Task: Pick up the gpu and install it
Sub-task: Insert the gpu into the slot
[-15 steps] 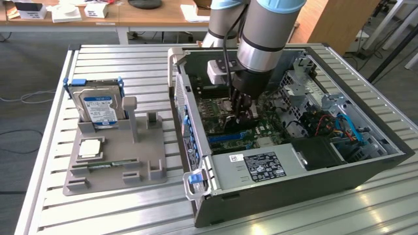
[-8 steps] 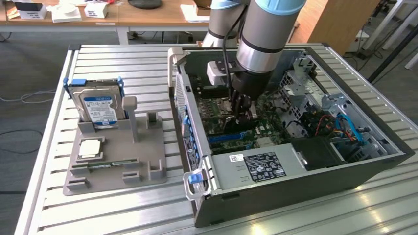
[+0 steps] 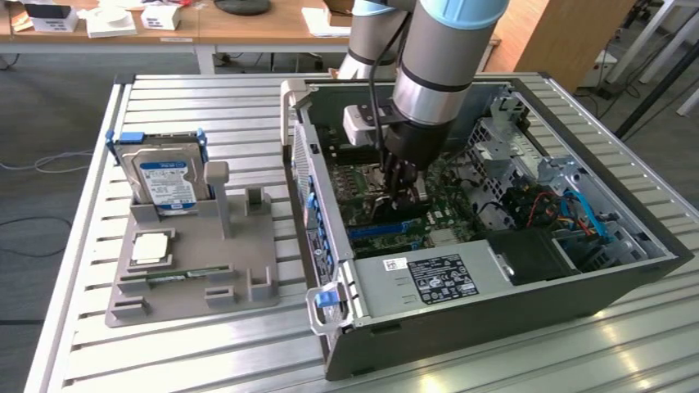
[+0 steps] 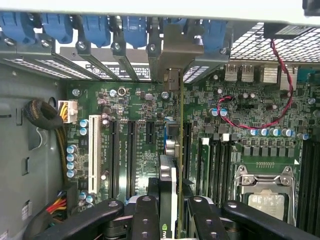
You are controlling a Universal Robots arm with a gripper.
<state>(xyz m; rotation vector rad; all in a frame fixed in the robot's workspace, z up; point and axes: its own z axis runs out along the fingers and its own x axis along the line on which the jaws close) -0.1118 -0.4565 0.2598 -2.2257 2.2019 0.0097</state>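
Note:
The gpu (image 4: 172, 170) shows edge-on in the wrist view, standing upright over the green motherboard (image 4: 135, 130) among the long expansion slots. Its metal bracket (image 4: 172, 52) lies against the case's rear slot openings, under the blue clips. My gripper (image 4: 172, 220) is shut on the card, one black finger (image 4: 145, 215) on each side of it. In the exterior view my gripper (image 3: 402, 184) reaches straight down into the open computer case (image 3: 611, 286), just above a blue slot (image 3: 382, 228). I cannot tell whether the card's edge sits in a slot.
A grey holder (image 3: 235, 270) on the slatted table at the exterior view's left carries a silver hard drive (image 3: 169, 176), a square processor (image 3: 151, 246) and a memory stick (image 3: 180, 277). Inside the case are the power supply (image 3: 431, 278), cables (image 3: 568, 213) and a processor socket (image 4: 265, 192).

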